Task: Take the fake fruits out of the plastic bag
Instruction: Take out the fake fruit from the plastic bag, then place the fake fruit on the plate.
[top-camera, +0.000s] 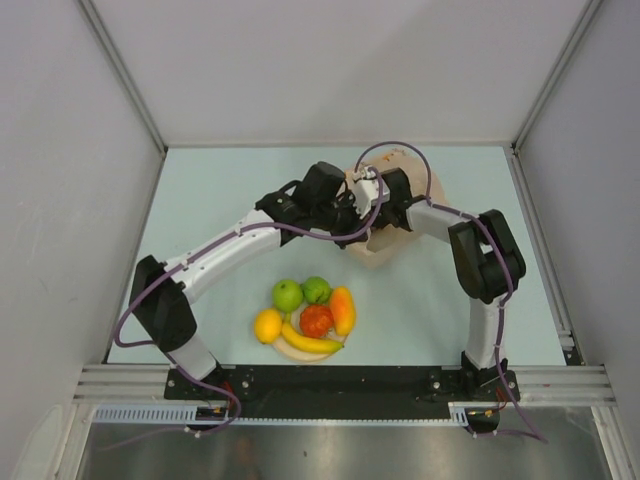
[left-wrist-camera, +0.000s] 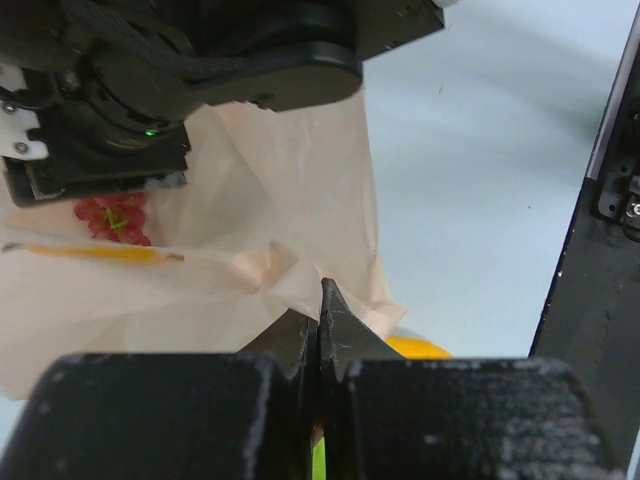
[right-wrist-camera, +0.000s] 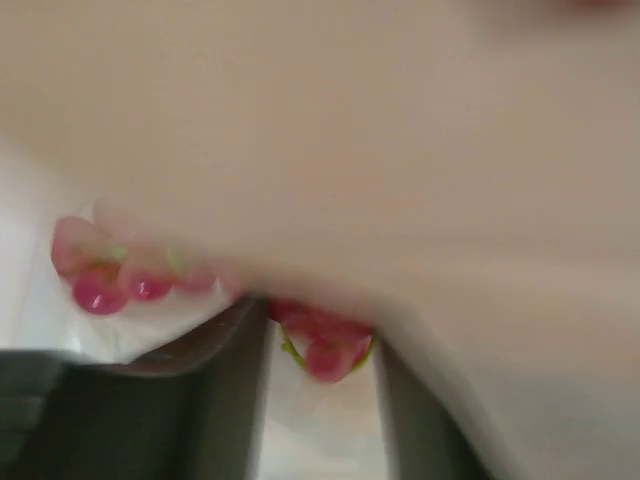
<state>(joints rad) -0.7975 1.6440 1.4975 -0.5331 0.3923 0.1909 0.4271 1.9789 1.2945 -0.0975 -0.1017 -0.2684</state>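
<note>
At the left claw's tips: the left gripper (left-wrist-camera: 320, 300) is pressed together, pinching a crumpled fold at the edge of the plastic bag (left-wrist-camera: 290, 190).
Left arm pose: it rises from its base at the near left and bends at a raised elbow. The forearm stretches away and rightward, and the wrist ends close beside the right wrist.
Right arm pose: it stands upright from its base and folds at the elbow. The forearm reaches leftward with the wrist tipped down over the bag.
Right claw: the fingers of the right gripper (right-wrist-camera: 318, 328) stand apart, with pale bag film around them. Part of the grape bunch (right-wrist-camera: 330, 358) sits between the tips. The view is blurred, so I cannot tell whether they squeeze it.
Beyond the left claw, up and to its left: the grapes show through the film, just under the right claw's black body.
Behind both claws, toward the bases: the plate (top-camera: 292, 351) carries two green apples (top-camera: 288, 294) (top-camera: 317, 290), the lemon (top-camera: 268, 325), the tomato-like piece (top-camera: 316, 320), the mango (top-camera: 342, 310) and the banana (top-camera: 310, 343), all well apart from either claw.
</note>
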